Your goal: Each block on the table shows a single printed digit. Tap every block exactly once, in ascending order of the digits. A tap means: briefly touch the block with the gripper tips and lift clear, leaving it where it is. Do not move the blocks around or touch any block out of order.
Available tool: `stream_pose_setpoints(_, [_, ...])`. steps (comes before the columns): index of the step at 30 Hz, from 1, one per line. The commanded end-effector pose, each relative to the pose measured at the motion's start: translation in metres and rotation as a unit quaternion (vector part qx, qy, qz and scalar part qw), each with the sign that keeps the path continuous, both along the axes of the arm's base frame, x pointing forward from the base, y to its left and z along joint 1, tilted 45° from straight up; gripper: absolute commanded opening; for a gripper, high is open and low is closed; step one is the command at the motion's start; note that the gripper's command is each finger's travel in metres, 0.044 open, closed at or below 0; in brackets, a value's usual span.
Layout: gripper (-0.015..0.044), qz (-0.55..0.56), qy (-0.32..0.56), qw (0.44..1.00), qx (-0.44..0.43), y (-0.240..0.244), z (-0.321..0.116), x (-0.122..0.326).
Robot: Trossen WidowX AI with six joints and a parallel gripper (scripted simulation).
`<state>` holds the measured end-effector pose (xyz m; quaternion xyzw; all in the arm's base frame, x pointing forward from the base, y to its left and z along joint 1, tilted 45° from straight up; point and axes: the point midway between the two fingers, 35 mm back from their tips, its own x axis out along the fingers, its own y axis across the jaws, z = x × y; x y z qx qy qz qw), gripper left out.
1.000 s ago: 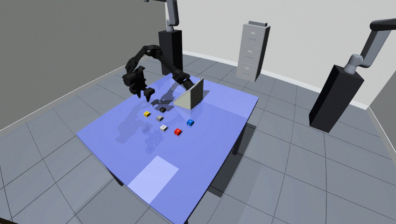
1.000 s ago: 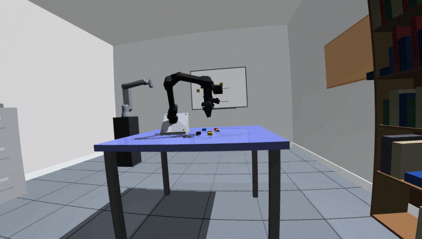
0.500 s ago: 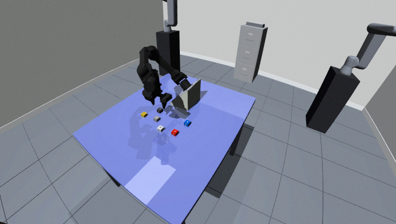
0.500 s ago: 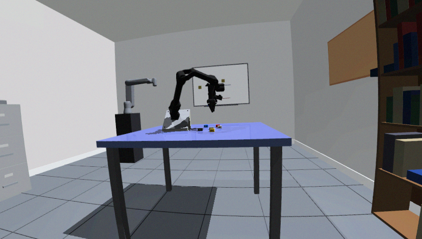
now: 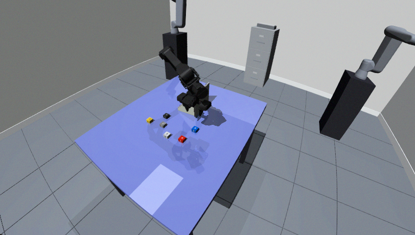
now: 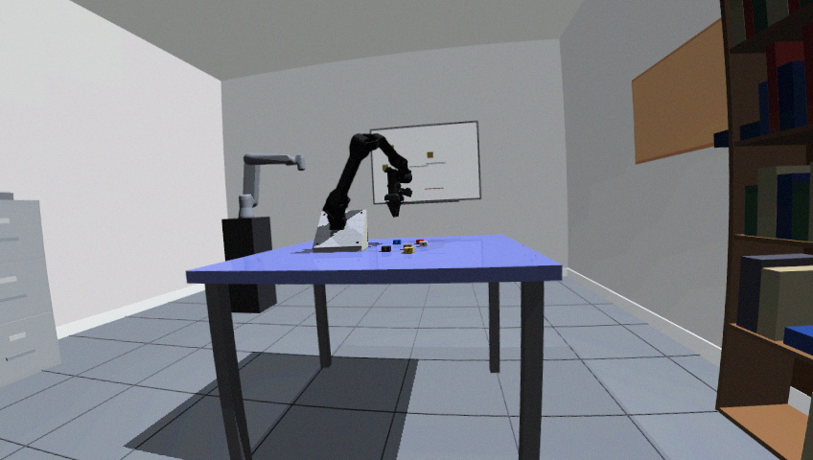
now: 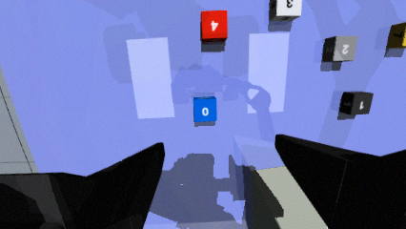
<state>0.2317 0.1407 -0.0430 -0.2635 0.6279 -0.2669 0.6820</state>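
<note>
My gripper (image 7: 219, 144) (image 6: 394, 216) is open and empty, high above the table. In the wrist view the blue block (image 7: 205, 110) (image 5: 195, 129) with digit 0 lies ahead of the fingertips, between their lines. The red block (image 7: 213, 25) (image 5: 181, 138) shows 4, farther ahead. The white block (image 7: 286, 8) (image 5: 166, 134) shows 3, at the top edge. The grey block (image 7: 344, 49) (image 5: 163, 124) shows 2. The black block (image 7: 360, 103) (image 5: 166, 115) shows 1, at the right. The yellow block (image 7: 398, 36) (image 5: 149, 120) is cut by the right edge; its digit looks like 7.
The blue table (image 5: 116, 136) (image 6: 456, 256) carries the arm's wedge-shaped base mount (image 5: 186, 109) (image 6: 355, 230), close behind the blocks. The arm's shadows fall across the table. A bright patch (image 5: 157, 189) lies near its front edge. Two grey arms on dark pedestals stand off the table.
</note>
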Motion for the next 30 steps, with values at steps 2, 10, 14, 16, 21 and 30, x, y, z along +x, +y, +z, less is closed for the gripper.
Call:
stream_pose_setpoints(2, [0.0321,-0.007,-0.005,1.0,0.001,-0.018,-0.028,0.0])
stream_pose_setpoints(10, [0.0111,-0.008,-0.005,1.0,-0.001,-0.055,-0.062,0.001])
stream_pose_setpoints(14, [0.002,-0.008,-0.005,1.0,-0.001,-0.055,-0.062,0.001])
stream_pose_setpoints(16, [0.002,-0.008,-0.005,1.0,-0.001,-0.055,-0.062,0.001])
stream_pose_setpoints(21, [0.002,-0.008,-0.005,1.0,-0.001,-0.055,-0.062,0.001])
stream_pose_setpoints(30, [0.002,-0.007,-0.006,1.0,-0.001,-0.059,-0.066,0.002])
